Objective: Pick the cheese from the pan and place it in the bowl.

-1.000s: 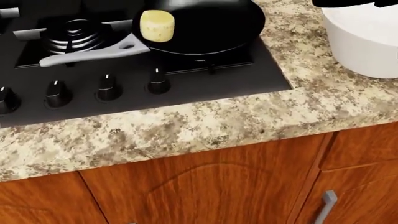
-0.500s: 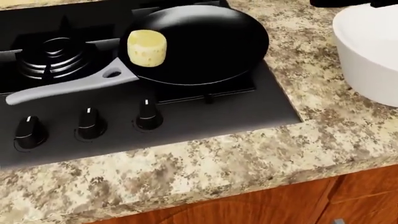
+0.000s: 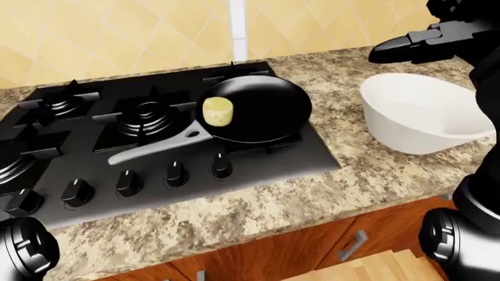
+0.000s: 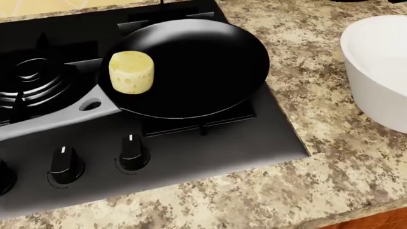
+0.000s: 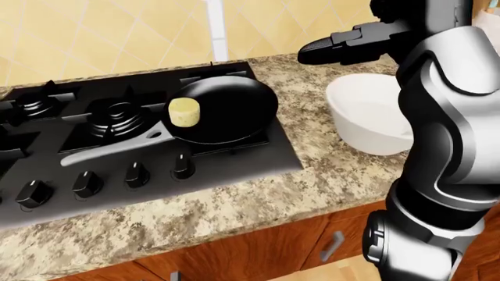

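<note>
A yellow cheese cylinder (image 4: pixel 131 72) with holes stands upright at the left inside edge of the black pan (image 4: pixel 203 62), which sits on the black stove. The pan's grey handle (image 3: pixel 152 147) points lower left. A white bowl (image 3: pixel 422 114) stands on the granite counter right of the stove, and it looks empty. My right hand (image 5: pixel 312 54) shows above the bowl in the eye views, up and to the right of the cheese. Its fingers are stretched out and hold nothing. My left hand is not in view; only a dark arm joint (image 3: pixel 23 254) shows at lower left.
Stove knobs (image 3: pixel 176 174) line the stove's near edge below the pan. Burner grates (image 3: pixel 145 114) lie left of the pan. A tiled wall (image 3: pixel 156 35) rises behind the stove. Wooden cabinet doors (image 5: pixel 258 252) hang under the counter edge. My right arm (image 5: pixel 453 117) fills the right-eye view's right side.
The head camera has moved closer: pan, cheese and bowl slid lower in the picture and look larger. My right hand, at the top right edge before, has left the head view.
</note>
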Controlling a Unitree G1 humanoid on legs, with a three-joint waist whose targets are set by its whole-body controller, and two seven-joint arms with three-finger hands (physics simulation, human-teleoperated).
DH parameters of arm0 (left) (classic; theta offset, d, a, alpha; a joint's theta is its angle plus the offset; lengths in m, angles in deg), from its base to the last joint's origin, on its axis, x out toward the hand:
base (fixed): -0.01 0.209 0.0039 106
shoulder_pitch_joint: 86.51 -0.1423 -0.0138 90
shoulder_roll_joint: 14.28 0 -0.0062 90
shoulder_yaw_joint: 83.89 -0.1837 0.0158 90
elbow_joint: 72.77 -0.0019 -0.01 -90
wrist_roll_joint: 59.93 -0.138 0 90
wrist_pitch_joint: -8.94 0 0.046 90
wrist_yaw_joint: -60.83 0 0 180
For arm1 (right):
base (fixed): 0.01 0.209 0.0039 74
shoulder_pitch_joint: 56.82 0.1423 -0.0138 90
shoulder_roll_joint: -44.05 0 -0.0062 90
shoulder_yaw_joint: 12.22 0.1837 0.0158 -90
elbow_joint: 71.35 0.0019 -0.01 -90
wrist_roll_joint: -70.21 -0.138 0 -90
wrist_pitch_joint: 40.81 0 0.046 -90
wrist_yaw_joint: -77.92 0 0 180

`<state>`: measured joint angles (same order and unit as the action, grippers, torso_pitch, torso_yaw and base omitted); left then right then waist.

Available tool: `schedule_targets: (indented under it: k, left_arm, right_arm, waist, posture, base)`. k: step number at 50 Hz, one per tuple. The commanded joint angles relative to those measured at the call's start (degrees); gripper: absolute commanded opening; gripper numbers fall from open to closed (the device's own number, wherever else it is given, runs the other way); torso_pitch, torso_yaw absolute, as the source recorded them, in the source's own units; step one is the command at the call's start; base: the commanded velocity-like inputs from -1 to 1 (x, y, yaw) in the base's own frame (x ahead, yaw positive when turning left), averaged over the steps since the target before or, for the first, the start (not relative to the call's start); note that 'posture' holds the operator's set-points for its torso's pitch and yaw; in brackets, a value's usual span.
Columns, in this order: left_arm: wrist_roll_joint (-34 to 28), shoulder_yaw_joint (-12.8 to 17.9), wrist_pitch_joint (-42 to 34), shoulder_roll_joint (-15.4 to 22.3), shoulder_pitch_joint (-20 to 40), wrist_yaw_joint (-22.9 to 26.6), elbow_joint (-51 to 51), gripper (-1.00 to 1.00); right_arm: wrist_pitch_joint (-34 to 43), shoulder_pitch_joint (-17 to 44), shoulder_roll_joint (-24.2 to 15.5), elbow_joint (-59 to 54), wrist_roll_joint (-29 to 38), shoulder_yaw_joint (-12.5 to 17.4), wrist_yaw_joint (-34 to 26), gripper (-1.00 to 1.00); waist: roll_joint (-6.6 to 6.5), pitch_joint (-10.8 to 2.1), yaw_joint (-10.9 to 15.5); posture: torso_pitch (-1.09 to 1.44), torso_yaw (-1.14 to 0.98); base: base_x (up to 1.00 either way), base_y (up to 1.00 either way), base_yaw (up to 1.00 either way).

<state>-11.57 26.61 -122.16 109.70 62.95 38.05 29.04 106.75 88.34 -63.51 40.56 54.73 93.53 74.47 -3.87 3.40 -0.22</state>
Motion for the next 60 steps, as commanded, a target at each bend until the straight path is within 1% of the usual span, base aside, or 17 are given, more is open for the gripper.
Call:
schedule_targets:
  k: [1,2,5,9,15,16,27,35,38,44,46,47,48,50,53,57,60]
  left_arm:
    - [0.13,0.49,0.78,0.47,1.49,0.06,0.19,1.00]
    - [0.15,0.54,0.88,0.57,1.46,0.12,0.14,1.00]
    - [-0.06,0.34,1.13,0.45,1.26,0.17,0.07,1.00]
    - [-0.31,0.22,1.11,0.24,1.15,0.27,0.19,1.00]
    - [0.09,0.50,0.59,0.28,1.21,-0.16,0.54,1.00]
    - [0.15,0.49,0.56,0.28,1.18,-0.24,0.60,1.00]
    - [0.56,0.70,0.62,0.85,1.50,-0.37,0.37,1.00]
    - [1.07,0.70,0.84,1.39,1.13,-0.75,0.64,1.00]
    - [0.90,0.55,1.06,1.36,1.09,-0.56,0.50,1.00]
    - [0.36,0.21,1.25,0.99,1.04,-0.21,0.40,1.00]
    - [0.18,0.18,1.20,0.86,1.05,-0.13,0.45,1.00]
    - [0.12,0.19,1.19,0.75,1.07,-0.05,0.38,1.00]
    - [0.01,0.17,1.22,0.66,1.06,0.03,0.34,1.00]
    - [-0.27,0.10,1.29,0.48,1.09,0.22,0.19,1.00]
    - [-0.43,0.24,1.13,0.43,1.23,0.27,0.14,1.00]
    - [-0.28,0.49,0.77,0.60,1.34,0.08,0.49,1.00]
    - [-0.34,0.47,0.87,0.64,1.26,0.04,0.45,1.00]
  right_arm:
    - [-1.09,2.03,-0.91,0.64,0.43,0.29,0.41,1.00]
    - [-1.57,1.90,-1.09,0.13,1.34,-0.07,0.80,1.00]
    - [-1.88,2.06,-0.94,-0.83,3.15,-0.21,1.57,1.00]
    - [-1.70,2.17,-0.48,-0.84,3.76,0.06,1.64,1.00]
    - [-2.29,1.54,-0.36,-0.95,3.80,0.29,0.91,1.00]
    - [-2.11,1.54,-0.29,-0.79,3.65,0.40,0.82,1.00]
    - [-1.65,1.61,-0.16,-0.52,3.64,0.30,0.85,1.00]
    - [-2.02,1.43,0.05,-0.57,3.98,0.21,0.56,1.00]
    - [-1.86,1.55,0.12,-0.47,3.99,0.16,0.61,1.00]
    - [-2.18,1.83,0.47,-0.97,4.40,-0.27,0.57,1.00]
    - [-2.57,1.65,0.56,-1.19,4.49,-0.20,0.45,1.00]
    - [-2.32,1.72,0.60,-1.03,4.50,-0.24,0.49,1.00]
    - [-2.50,1.66,0.64,-1.15,4.54,-0.27,0.43,1.00]
    - [-2.46,1.63,0.71,-1.14,4.50,-0.16,0.38,1.00]
    - [-2.48,1.51,0.64,-1.12,4.46,-0.02,0.26,1.00]
    - [-2.60,1.40,0.61,-1.15,4.49,-0.05,0.16,1.00]
    - [-2.44,1.30,0.55,-0.93,4.48,0.00,0.12,1.00]
  waist:
    - [0.01,0.15,-0.04]
    - [0.23,-0.06,-0.05]
    - [3.20,0.05,-0.19]
    - [2.96,-0.92,0.05]
    - [2.85,-0.89,-0.17]
    - [2.56,-1.99,0.00]
    - [2.87,-1.39,0.71]
    - [1.74,-1.20,0.74]
    - [0.68,-0.97,0.74]
    - [3.49,-0.55,0.71]
    - [5.74,-0.94,0.80]
    - [7.81,-1.64,0.84]
    - [5.45,-1.13,0.38]
    - [6.36,-1.20,0.70]
    - [5.43,-1.36,0.94]
    - [3.60,-0.72,0.91]
    - [1.06,-0.93,0.47]
  posture:
    - [0.00,0.00]
    - [0.00,0.00]
    - [0.00,0.00]
    - [0.00,0.00]
    - [0.00,0.00]
    - [0.00,0.00]
    - [0.00,0.00]
    - [0.00,0.00]
    - [0.00,0.00]
    - [0.00,0.00]
    - [0.00,0.00]
    - [0.00,0.00]
    - [0.00,0.00]
    - [0.00,0.00]
    - [0.00,0.00]
    - [0.00,0.00]
    - [0.00,0.00]
  base:
    - [0.02,0.00,0.00]
    - [0.00,0.00,0.00]
    - [0.00,0.00,0.00]
    - [0.00,0.00,0.00]
    - [0.00,0.00,0.00]
    - [0.00,0.00,0.08]
    - [0.00,0.00,0.19]
    - [0.00,0.00,0.28]
    - [0.00,0.00,0.28]
    - [0.00,0.00,0.28]
    - [0.00,0.00,0.28]
    - [0.00,0.00,0.28]
    - [0.00,0.00,0.28]
    - [0.00,0.00,0.28]
    - [0.00,0.00,0.28]
    - [0.00,0.00,0.28]
    - [0.00,0.00,0.28]
